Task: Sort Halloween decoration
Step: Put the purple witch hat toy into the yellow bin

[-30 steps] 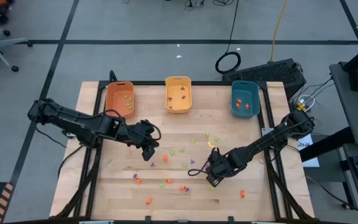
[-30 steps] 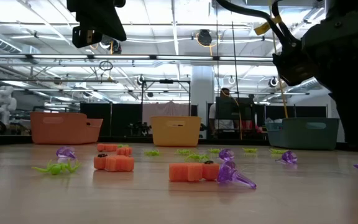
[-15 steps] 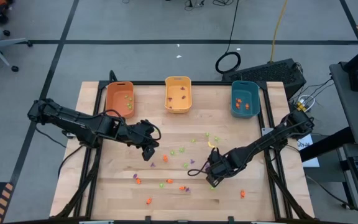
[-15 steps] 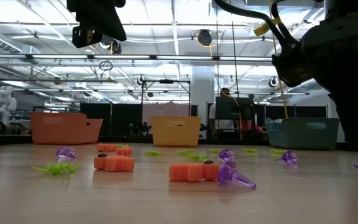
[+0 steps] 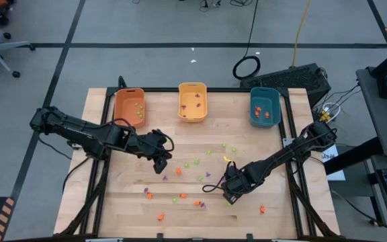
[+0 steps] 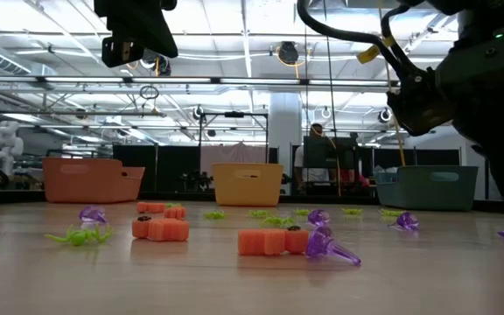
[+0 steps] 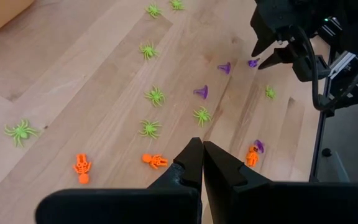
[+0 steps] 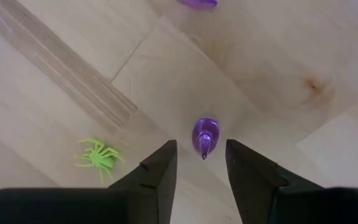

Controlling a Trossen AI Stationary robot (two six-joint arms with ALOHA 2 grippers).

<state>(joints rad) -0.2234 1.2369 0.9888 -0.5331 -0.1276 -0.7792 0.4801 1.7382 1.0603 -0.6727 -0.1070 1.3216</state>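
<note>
Right wrist view: a purple trinket (image 8: 204, 137) is seen lying on the wooden table (image 8: 260, 56) at frame centre, between the parted fingers of the right gripper (image 8: 201, 163) (ungrasped). Left gripper (image 7: 202, 163) is clenched empty at lower centre of its own view, above scattered trinkets.

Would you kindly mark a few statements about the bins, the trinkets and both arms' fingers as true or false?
1. The right gripper has open fingers, with a purple trinket between the tips. True.
2. The left gripper stands wide open. False: its fingers are shut.
3. The orange bin holds light green trinkets. True.
4. A green spider lies between the right gripper's fingertips. False: it lies off to one side.
5. The yellow bin sits between the other two. True.
</note>
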